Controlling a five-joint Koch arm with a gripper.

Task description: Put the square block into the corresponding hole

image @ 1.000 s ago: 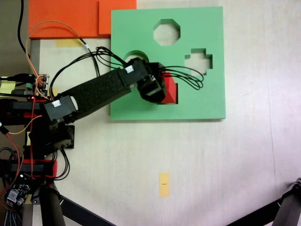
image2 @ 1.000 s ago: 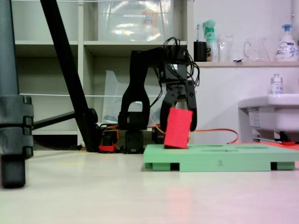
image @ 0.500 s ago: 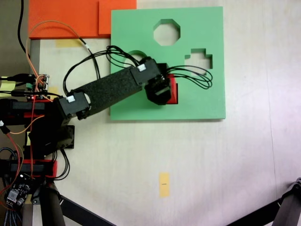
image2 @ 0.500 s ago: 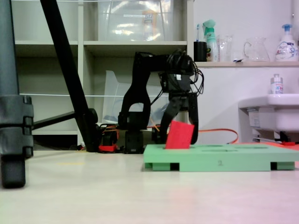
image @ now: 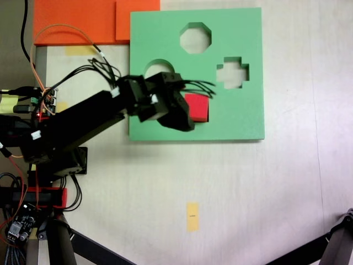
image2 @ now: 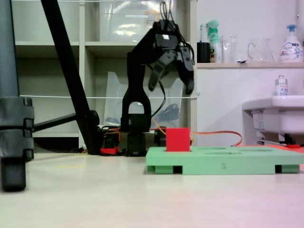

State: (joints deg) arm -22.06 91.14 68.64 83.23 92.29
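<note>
The red square block (image: 197,107) (image2: 178,139) sits in the square hole of the green foam board (image: 237,118) (image2: 223,160), its upper part standing above the board's top face. The hole itself is hidden by the block. My gripper (image2: 171,81) (image: 185,117) hangs well above the block, open, with nothing between its fingers. From above, the gripper's black body overlaps the block's left edge.
The board also has an octagonal cutout (image: 196,37), a cross cutout (image: 233,72) and a round cutout (image: 158,66). Orange foam slabs (image: 77,21) lie at the top left. A yellow tape mark (image: 192,216) lies on the table. Black tripod legs (image2: 71,80) stand at the left.
The gripper has let go of the red block, opened and risen, pulling back toward the arm's base. The block, tilted before, now sits level in the square hole.
</note>
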